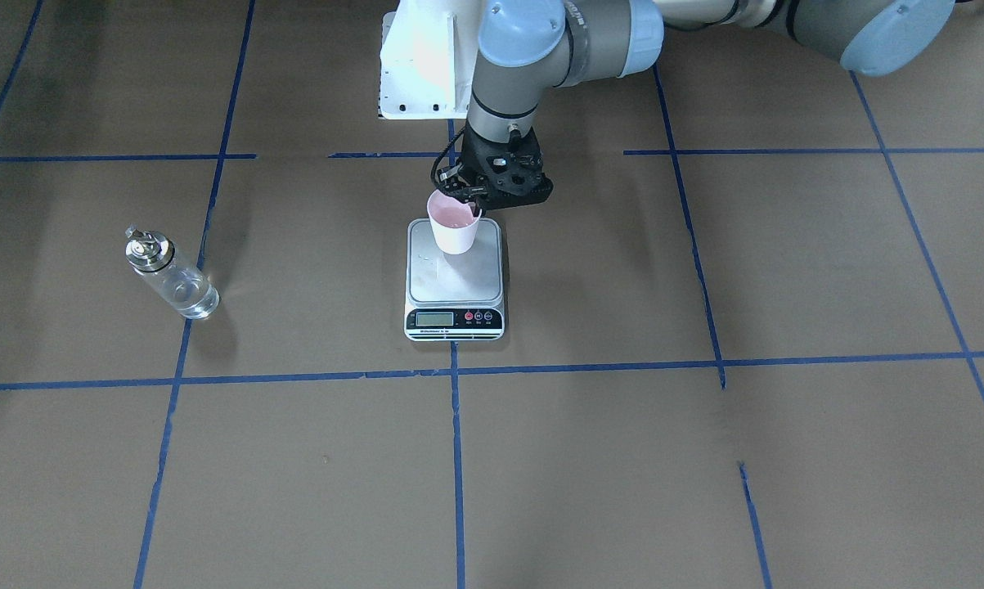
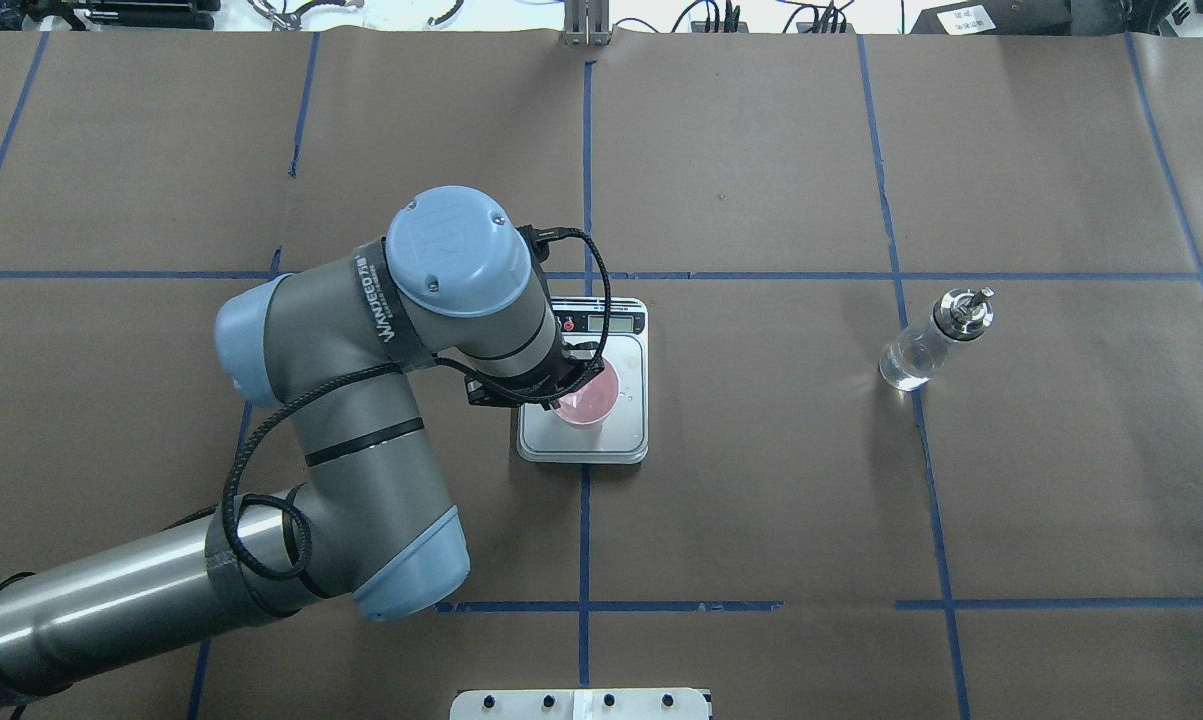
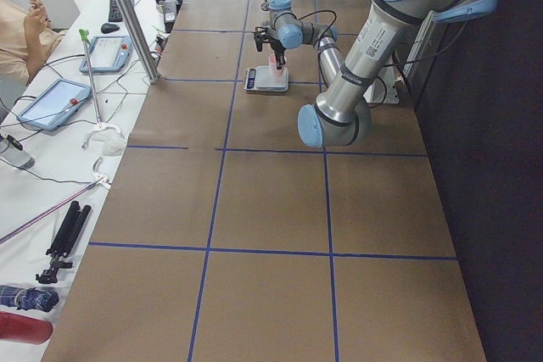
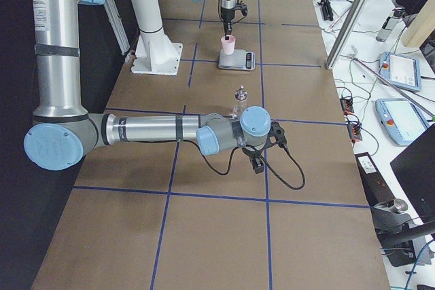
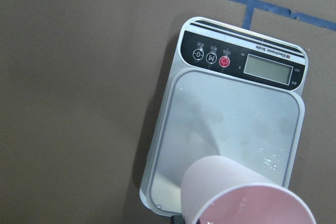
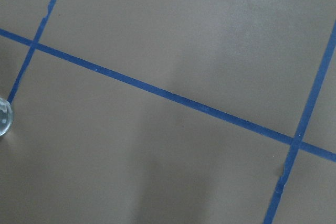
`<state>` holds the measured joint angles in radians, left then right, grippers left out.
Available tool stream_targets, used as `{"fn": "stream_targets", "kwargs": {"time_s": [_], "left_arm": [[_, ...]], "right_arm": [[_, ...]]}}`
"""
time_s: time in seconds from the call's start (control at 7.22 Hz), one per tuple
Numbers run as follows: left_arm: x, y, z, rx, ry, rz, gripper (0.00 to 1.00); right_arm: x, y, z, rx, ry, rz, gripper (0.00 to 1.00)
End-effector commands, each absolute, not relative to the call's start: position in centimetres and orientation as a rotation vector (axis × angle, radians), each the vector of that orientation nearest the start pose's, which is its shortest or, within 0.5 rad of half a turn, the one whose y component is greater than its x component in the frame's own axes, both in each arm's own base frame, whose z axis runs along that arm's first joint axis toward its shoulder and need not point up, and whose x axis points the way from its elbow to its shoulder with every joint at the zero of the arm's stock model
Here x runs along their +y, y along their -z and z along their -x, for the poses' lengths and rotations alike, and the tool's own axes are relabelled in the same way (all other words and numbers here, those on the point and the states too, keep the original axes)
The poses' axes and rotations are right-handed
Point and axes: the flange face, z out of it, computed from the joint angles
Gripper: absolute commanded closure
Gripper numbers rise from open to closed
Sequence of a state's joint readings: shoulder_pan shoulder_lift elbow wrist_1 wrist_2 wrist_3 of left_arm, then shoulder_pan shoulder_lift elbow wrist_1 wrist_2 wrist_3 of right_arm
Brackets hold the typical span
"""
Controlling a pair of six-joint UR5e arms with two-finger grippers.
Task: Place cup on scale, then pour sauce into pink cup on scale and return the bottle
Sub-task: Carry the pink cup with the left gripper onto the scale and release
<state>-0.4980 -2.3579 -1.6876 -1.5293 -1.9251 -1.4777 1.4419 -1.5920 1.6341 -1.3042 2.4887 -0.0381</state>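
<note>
At the middle of the brown paper-covered table (image 1: 704,458) with its blue tape grid, I see the flat square kitchen scale with a brushed steel platform and black display panel (image 1: 451,282). The small pale pink tapered plastic cup (image 1: 453,225) stands upright over the half of the platform away from the display. I cannot tell whether its base touches the steel or hangs just above it. The left gripper (image 1: 469,198) comes straight down from above, clenched on the cup's rim at the side nearest the robot. From the left wrist camera I can make out a few small droplets (image 5: 268,156) on the platform beside the cup. The clear glass cylindrical bottle with a shiny metal pour-spout cap (image 1: 168,274) stands upright on the table, well apart from the scale on the robot's right, with clear colourless liquid (image 1: 190,296) in its lower part. The right gripper (image 4: 259,163) hovers low over the table near the bottle, apart from it; I cannot tell how its claw stands.
</note>
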Motion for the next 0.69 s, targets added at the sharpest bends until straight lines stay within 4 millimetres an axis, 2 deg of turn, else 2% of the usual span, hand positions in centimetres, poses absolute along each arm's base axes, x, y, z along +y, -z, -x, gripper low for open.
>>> {"fn": "stream_targets", "kwargs": {"time_s": [0.0,0.14,0.55], "left_arm": [[-41.5,-13.6,-55.8,0.903,0.23,0.066,1.0],[-41.4,-13.4,-55.6,0.906,0.229,0.065,1.0],[-41.6,-14.5,-55.8,0.894,0.23,0.069,1.0]], "right_arm": [[-49.9,-60.1,1.0,-0.929,0.295,-0.24,0.0],[-49.9,-60.0,1.0,-0.929,0.296,-0.242,0.0],[-49.9,-60.2,1.0,-0.929,0.294,-0.239,0.0]]}}
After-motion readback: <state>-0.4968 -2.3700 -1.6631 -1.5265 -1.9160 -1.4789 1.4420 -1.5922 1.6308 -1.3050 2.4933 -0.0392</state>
